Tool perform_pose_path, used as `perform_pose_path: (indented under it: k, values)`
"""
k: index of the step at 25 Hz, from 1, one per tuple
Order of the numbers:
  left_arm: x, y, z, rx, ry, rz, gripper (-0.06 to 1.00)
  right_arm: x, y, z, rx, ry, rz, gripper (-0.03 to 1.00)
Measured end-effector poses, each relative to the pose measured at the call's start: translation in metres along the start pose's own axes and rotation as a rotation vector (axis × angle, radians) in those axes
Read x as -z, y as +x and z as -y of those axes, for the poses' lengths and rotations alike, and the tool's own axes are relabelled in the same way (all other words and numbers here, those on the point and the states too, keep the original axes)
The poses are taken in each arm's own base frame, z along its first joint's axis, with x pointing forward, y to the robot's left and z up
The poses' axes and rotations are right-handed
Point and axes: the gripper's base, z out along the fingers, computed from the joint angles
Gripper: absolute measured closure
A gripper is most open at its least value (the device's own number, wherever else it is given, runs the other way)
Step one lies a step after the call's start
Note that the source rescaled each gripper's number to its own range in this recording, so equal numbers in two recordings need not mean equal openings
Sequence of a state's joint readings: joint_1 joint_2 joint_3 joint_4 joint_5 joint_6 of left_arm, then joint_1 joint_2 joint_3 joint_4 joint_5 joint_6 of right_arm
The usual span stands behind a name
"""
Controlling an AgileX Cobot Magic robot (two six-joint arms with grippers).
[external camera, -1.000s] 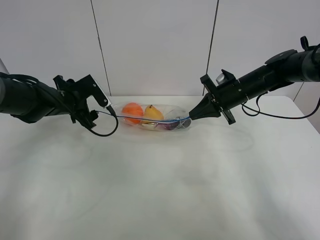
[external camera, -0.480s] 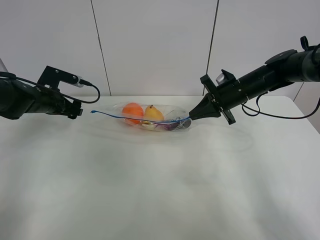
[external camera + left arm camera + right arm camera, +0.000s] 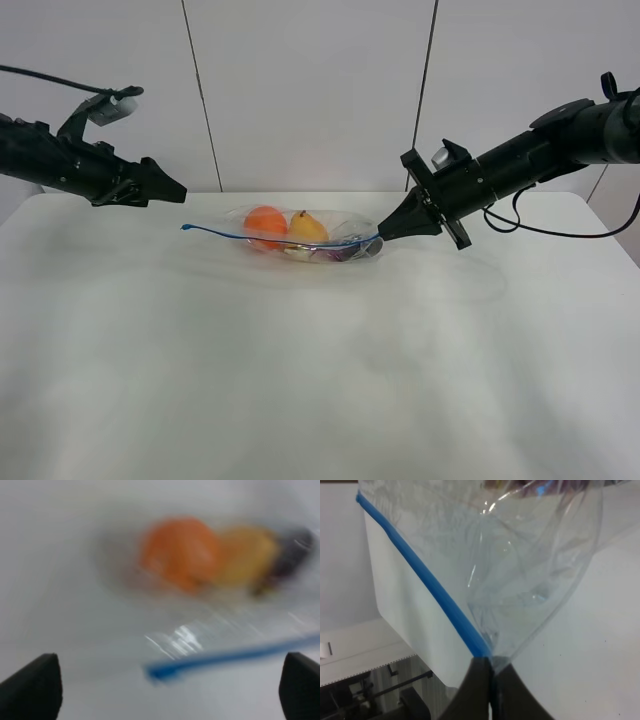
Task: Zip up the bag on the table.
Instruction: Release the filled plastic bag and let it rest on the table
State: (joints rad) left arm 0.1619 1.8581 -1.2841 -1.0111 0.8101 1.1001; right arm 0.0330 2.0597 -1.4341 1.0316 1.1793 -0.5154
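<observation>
The clear bag [image 3: 318, 238] lies at the back middle of the white table [image 3: 320, 380]. An orange item [image 3: 265, 221], a yellow item [image 3: 307, 226] and a dark purple item [image 3: 336, 253] show through it. Its blue zipper strip [image 3: 240, 235] runs along the near edge, and the strip's left end is free. My right gripper [image 3: 384, 235] is shut on the strip's right end; in the right wrist view the fingertips [image 3: 485, 666] pinch the blue strip [image 3: 425, 577]. My left gripper [image 3: 176, 191] hovers open, up and left of the bag. Its blurred wrist view shows the bag [image 3: 210, 565] and strip [image 3: 225, 657] between the spread fingers [image 3: 35, 687].
A grey panelled wall [image 3: 310, 90] stands right behind the table's back edge. A black cable [image 3: 560, 232] hangs from my right arm over the table's right rear corner. Bare tabletop spreads in front of the bag.
My left gripper has let go of the bag's left end and pulled away left and upward. The blue strip's left end now sticks out free. The right gripper has not moved.
</observation>
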Motion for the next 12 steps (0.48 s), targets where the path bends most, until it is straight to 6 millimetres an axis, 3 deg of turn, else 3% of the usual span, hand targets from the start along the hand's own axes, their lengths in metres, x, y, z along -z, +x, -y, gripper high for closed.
perform_pose_path:
  k: [3, 8, 12]
  values:
    - [0.007, 0.002, 0.0, 0.091, -0.044, -0.159, -0.06, 0.0, 0.0, 0.0, 0.002, -0.001, -0.002, 0.97]
    - [0.024, 0.01, -0.018, 0.274, -0.322, -0.36, -0.06, 0.0, 0.001, -0.001, 0.002, -0.009, -0.015, 0.97]
    - [0.031, 0.019, -0.018, 0.356, -0.373, -0.488, -0.06, 0.0, 0.001, -0.001, 0.002, -0.009, -0.015, 0.97]
